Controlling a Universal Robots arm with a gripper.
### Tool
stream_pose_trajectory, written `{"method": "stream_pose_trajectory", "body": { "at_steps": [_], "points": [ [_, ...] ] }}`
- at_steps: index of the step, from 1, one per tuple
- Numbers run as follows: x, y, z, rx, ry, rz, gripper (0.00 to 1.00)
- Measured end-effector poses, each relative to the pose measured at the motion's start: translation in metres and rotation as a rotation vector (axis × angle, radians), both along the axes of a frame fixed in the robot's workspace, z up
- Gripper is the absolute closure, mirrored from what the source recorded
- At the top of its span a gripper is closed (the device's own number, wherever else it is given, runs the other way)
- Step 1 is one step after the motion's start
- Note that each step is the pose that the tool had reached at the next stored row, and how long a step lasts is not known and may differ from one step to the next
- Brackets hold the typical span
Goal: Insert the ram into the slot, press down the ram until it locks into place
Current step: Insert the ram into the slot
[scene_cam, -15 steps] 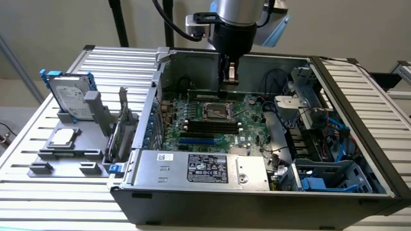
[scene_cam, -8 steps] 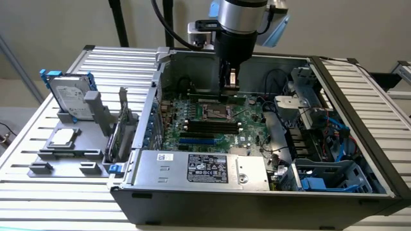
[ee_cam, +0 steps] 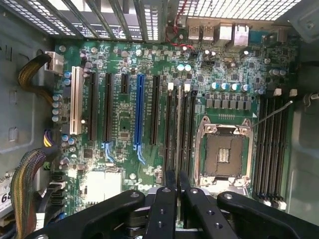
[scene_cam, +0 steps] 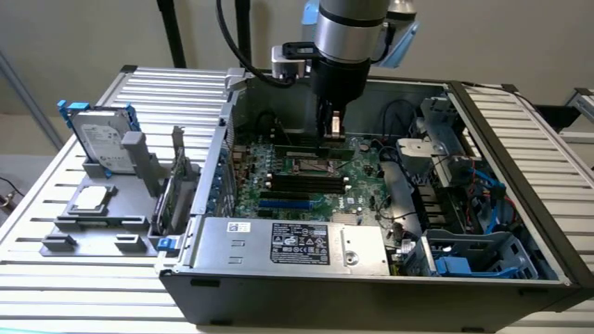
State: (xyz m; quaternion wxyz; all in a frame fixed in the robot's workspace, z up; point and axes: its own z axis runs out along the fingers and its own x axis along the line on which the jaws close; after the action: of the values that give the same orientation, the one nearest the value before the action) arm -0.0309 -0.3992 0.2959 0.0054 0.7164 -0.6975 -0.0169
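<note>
My gripper (scene_cam: 332, 136) reaches down into the open computer case and is shut on the ram (scene_cam: 311, 151), a thin green stick held level over the motherboard (scene_cam: 366, 174). In the wrist view the two black fingers (ee_cam: 167, 209) pinch together at the gripper (ee_cam: 178, 174), and the ram (ee_cam: 178, 129) shows edge-on as a pale thin line running away from them. It lines up with the group of black slots (ee_cam: 192, 129) with pale end clips beside the processor socket (ee_cam: 224, 149). In the exterior view these slots (scene_cam: 307, 182) lie nearer than the ram. I cannot tell whether the ram touches a slot.
A blue socket (ee_cam: 139, 114) and black card sockets lie beside the slots. More memory slots (ee_cam: 271, 144) sit past the processor socket. Cable bundles (ee_cam: 27, 174) crowd one case wall. The power supply (scene_cam: 288, 240) is in front. A hard drive (scene_cam: 102, 139) stands on a fixture at the exterior view's left.
</note>
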Motion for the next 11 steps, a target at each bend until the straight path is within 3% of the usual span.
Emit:
{"method": "stream_pose_trajectory", "body": {
  "at_steps": [11],
  "points": [
    [0.000, -0.0082, -0.0200, -0.0009, 0.0000, 0.000, 0.87]
  ]
}}
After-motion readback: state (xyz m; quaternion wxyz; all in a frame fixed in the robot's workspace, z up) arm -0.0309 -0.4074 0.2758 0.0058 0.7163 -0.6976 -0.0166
